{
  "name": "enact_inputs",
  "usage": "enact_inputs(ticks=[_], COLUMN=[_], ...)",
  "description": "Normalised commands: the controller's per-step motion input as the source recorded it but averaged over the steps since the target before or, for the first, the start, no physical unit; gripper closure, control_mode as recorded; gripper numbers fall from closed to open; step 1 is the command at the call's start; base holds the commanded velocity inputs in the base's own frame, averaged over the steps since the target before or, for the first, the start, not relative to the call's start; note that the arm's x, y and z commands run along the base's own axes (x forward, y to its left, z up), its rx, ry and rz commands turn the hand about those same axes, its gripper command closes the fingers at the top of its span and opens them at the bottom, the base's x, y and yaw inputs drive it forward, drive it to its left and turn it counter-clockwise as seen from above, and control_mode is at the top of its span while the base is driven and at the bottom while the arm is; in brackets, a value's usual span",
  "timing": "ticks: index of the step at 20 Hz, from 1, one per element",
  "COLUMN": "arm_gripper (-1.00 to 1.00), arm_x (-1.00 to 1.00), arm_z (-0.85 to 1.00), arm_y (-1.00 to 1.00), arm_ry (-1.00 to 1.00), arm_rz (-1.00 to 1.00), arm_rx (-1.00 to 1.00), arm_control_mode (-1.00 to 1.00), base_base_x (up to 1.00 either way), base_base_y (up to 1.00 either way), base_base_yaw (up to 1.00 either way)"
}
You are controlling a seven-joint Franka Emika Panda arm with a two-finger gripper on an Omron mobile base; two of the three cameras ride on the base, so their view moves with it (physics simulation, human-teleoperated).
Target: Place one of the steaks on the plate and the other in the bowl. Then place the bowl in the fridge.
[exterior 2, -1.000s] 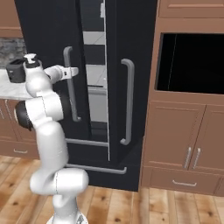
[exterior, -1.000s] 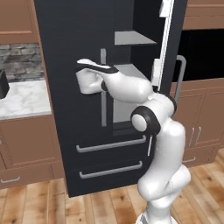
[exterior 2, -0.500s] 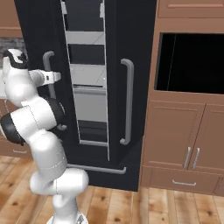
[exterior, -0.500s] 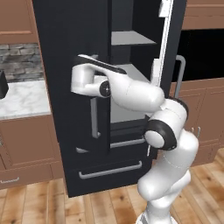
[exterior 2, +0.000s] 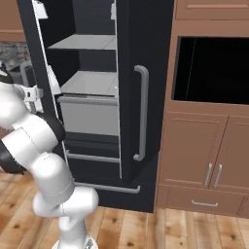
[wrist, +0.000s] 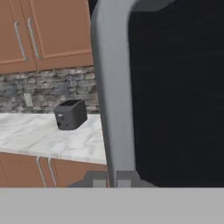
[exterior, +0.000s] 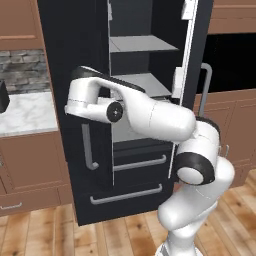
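The black fridge (exterior: 75, 60) stands tall between wooden cabinets, its left door swung partly open so the grey shelves (exterior: 142, 44) and a pale drawer (exterior 2: 90, 114) inside show; two lower drawers with grey bars sit beneath. To its right a black wall oven (exterior 2: 211, 70) is set in wood. The white arm (exterior: 150, 117) reaches across to the left door, its hand right against the door's long grey handle (wrist: 113, 92). The gripper (wrist: 112, 179) sits at that handle, and the fingers appear drawn in tight around it, gripping the bar. Beyond the door, a marble counter (wrist: 48, 135) carries a small dark toaster (wrist: 70, 114) under a stone backsplash. Steaks, plate and bowl cannot be made out.
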Motion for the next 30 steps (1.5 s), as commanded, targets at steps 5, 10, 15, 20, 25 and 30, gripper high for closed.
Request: enact_inputs(ticks=[5, 10, 15, 20, 25, 30], arm_gripper=[1.0, 1.0, 1.0, 1.0, 1.0, 1.0], arm_x=[-1.0, -1.0, -0.7, 0.12, 0.43, 0.58], arm_z=[-0.5, 0.86, 1.0, 1.0, 0.87, 0.5], arm_y=[1.0, -0.11, -0.99, -1.0, -1.0, -0.67], arm_ry=[-0.03, -0.23, -0.38, -0.16, -0.26, -0.39], arm_rz=[0.02, 0.07, 0.02, -0.13, -0.16, -0.21], arm_rx=[0.0, 0.05, 0.01, 0.0, -0.02, -0.04], arm_control_mode=[-1.0, -1.0, -1.0, -1.0, -1.0, -1.0], base_base_x=[0.0, 0.0, 0.0, 0.0, 0.0, 0.0], base_base_y=[0.0, 0.0, 0.0, 0.0, 0.0, 0.0], base_base_yaw=[0.0, 0.0, 0.0, 0.0, 0.0, 0.0])
